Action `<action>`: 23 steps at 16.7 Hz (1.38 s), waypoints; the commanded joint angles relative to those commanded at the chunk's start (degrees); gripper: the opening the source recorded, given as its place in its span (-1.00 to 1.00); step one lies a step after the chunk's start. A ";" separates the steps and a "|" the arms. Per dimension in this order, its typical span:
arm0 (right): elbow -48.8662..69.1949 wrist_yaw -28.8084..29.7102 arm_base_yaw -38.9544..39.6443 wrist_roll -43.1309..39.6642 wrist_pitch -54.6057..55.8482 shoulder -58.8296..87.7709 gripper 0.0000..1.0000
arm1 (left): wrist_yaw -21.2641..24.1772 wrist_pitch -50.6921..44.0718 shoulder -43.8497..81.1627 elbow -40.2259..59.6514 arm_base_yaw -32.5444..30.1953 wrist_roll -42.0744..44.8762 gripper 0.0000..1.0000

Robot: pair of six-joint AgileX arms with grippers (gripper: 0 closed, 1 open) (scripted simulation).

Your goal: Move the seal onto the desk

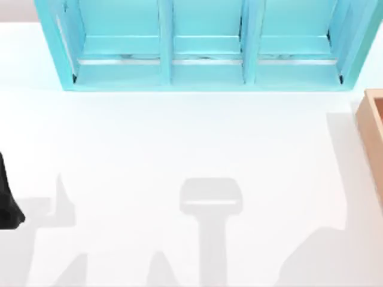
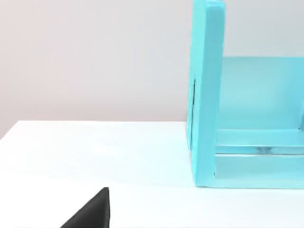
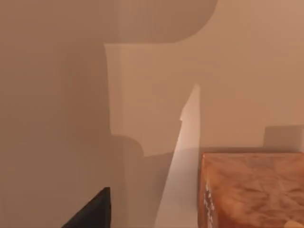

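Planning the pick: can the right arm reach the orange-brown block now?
Probably yes: the seal sits close in the right wrist view, nothing in front of it; tan walls stand nearby. Left arm is parked at the desk's left edge.

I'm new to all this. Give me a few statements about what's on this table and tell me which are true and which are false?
1. A turquoise shelf unit stands at the far edge of the white desk. True.
2. The shelf unit has a single wide opening. False: uprights split it into three compartments side by side.
3. A tan wooden box sits at the table's right edge. True.
4. The wooden box sits at the table's left side. False: a black part of the left arm is there.
5. The shelf unit lies tipped on its side. False: in the left wrist view it stands upright on the desk.
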 joint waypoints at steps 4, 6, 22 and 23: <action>0.00 0.00 0.00 0.00 0.00 0.00 0.25 | 0.00 0.00 0.00 0.00 0.00 0.00 1.00; 0.00 0.00 0.00 0.00 0.00 0.00 -0.06 | 0.00 0.00 0.00 0.00 0.00 0.00 1.00; 0.12 0.05 0.00 0.15 -0.14 -0.16 -1.00 | 0.00 0.00 0.00 0.00 0.00 0.00 1.00; 0.56 0.18 0.29 0.66 -0.79 -0.55 -1.00 | 0.00 0.00 0.00 0.00 0.00 0.00 1.00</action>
